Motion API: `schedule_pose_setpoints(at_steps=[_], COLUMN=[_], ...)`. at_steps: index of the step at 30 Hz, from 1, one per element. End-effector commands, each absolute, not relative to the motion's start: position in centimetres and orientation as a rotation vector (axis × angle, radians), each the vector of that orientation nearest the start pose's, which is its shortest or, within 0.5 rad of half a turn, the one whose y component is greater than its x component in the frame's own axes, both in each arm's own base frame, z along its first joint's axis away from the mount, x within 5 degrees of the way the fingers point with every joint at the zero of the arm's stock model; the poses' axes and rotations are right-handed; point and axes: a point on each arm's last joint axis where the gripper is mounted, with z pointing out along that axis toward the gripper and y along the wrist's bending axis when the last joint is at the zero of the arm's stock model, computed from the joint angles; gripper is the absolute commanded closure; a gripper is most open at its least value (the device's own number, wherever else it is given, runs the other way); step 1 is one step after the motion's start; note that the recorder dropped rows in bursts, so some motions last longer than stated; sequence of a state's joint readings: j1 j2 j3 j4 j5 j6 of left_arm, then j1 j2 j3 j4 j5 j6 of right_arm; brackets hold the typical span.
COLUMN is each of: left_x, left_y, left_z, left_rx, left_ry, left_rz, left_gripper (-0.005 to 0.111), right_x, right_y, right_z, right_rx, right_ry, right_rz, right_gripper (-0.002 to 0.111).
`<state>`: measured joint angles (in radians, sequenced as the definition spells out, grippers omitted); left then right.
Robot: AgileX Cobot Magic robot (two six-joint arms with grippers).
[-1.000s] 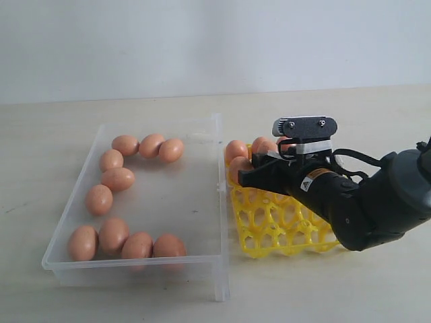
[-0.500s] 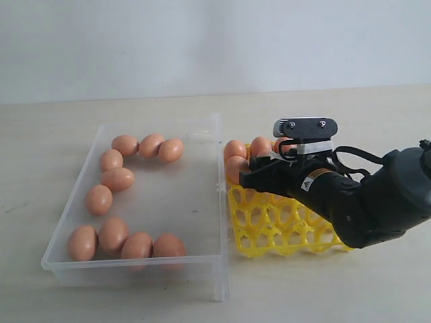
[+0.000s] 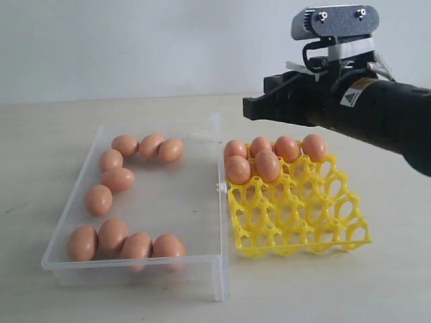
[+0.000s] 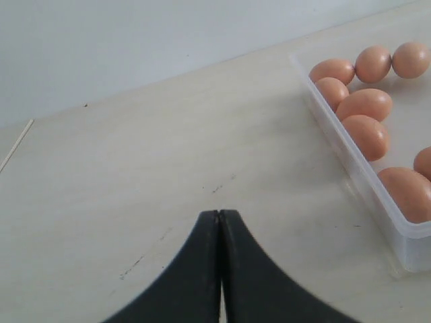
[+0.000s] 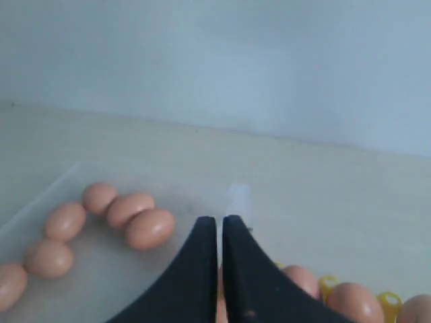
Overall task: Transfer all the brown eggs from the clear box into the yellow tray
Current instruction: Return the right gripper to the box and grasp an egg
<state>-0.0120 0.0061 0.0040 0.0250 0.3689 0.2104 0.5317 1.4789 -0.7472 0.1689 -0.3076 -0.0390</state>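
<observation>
My right claw (image 3: 248,109) has risen since a second ago; then it lay low over the far-left cells of the yellow tray (image 3: 303,217), now it hangs clear above the tray's far edge; its fingers are drawn together with only a sliver between them, and they hold nothing.

Six brown eggs (image 3: 267,165) sit in the tray; four fill its far row from corner to corner; two sit in the next row, at the left end, nearest the clear box (image 3: 176,202).

Ten more eggs lie in the box, hugging its walls; three are bunched along the far wall; three trail down the left wall; four line the near wall from the near-left corner towards the middle; the middle and right of the box floor are bare.

The box stands on the left part of the tabletop (image 3: 377,282) with the tray just beside its right wall.

My left claw (image 4: 219,221) is pinched tight, tips touching, gripping nothing, over bare tabletop outside the box's wall.
</observation>
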Motion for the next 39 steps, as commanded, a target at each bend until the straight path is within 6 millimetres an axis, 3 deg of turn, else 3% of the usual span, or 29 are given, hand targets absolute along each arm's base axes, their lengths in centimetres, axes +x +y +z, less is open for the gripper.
schedule_pose_setpoints(at_steps=[1, 4, 8, 12, 15, 18, 22, 30, 39], left_x=[5.3, 5.3, 5.3, 5.3, 5.3, 5.3, 5.3, 5.3, 5.3], left_y=[0.0, 0.0, 0.0, 0.0, 0.0, 0.0, 0.0, 0.0, 0.0], left_z=[18.0, 18.0, 18.0, 18.0, 18.0, 18.0, 18.0, 18.0, 18.0], left_rx=[0.214, 0.214, 0.214, 0.214, 0.214, 0.214, 0.214, 0.214, 0.214], left_ry=[1.837, 1.837, 1.837, 1.837, 1.837, 1.837, 1.837, 1.837, 1.837], left_rz=[0.16, 0.16, 0.16, 0.16, 0.16, 0.16, 0.16, 0.16, 0.16], left_gripper=[0.107, 0.107, 0.107, 0.107, 0.107, 0.107, 0.107, 0.107, 0.107], right_x=[26.7, 26.9, 27.8, 29.2, 30.3, 31.2, 33.6, 36.9, 38.1], right_y=[17.1, 19.4, 23.4, 27.7, 30.6, 33.0, 36.0, 39.5, 40.7], right_z=[24.5, 24.1, 24.3, 23.3, 22.4, 21.3, 20.1, 17.4, 15.0], right_rx=[-0.54, -0.657, -0.729, -0.739, -0.969, -1.246, -1.281, -1.249, -1.263], right_ry=[2.179, 2.332, 2.322, 2.329, 2.298, 2.246, 2.197, 2.14, 2.162], right_rz=[0.372, 0.368, 0.42, 0.496, 0.419, 0.266, 0.232, 0.244, 0.238], right_gripper=[0.108, 0.108, 0.105, 0.082, 0.06, 0.055, 0.055, 0.055, 0.054])
